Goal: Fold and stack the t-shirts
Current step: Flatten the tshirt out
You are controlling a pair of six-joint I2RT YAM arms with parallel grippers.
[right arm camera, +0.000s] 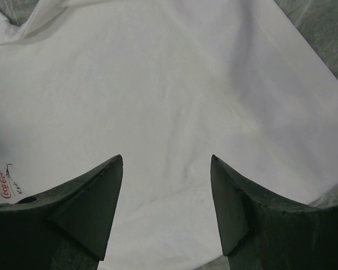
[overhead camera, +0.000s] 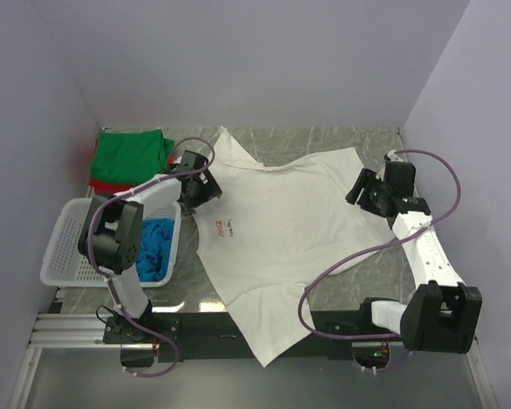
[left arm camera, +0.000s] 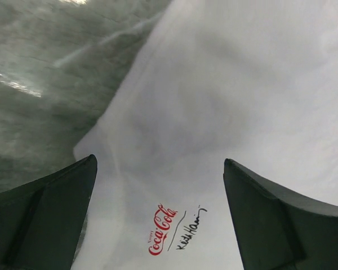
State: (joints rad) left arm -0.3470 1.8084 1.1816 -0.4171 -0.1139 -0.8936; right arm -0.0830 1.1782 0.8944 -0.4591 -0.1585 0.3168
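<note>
Nearest the arm bases, a sleeve of the white t-shirt [overhead camera: 281, 247] reached past the near edge of the grey marbled surface [overhead camera: 324, 138] and lay over a dark rail [overhead camera: 204, 325]. The shirt lay spread out, front up, across the middle of the surface, with some loose creases. A small red script logo [left arm camera: 162, 229] sat on the side nearer the left arm. To the left, just beside the shirt, a white lattice basket [overhead camera: 68, 247] held a crumpled blue t-shirt [overhead camera: 157, 243]. Farther back, the left hand [overhead camera: 200, 189] hovered over the shirt's left edge. Its wrist camera showed both fingers spread wide, nothing between them but cloth below. The right hand [overhead camera: 362, 189] hovered at the shirt's right edge, partly open and holding nothing. In the far left corner a green t-shirt [overhead camera: 132, 153] lay folded on top of a red t-shirt [overhead camera: 102, 183]. The fold of the white shirt appeared not to have begun. To do it well, each hand would probably need to lower to its own side edge, pinch the cloth layers together, and lift only slightly. Each side could then be carried toward the middle, keeping the cloth taut so the creases smoothed out. The overhanging sleeve risked dragging the shirt askew, so bringing it back onto the surface early seemed wise.
</note>
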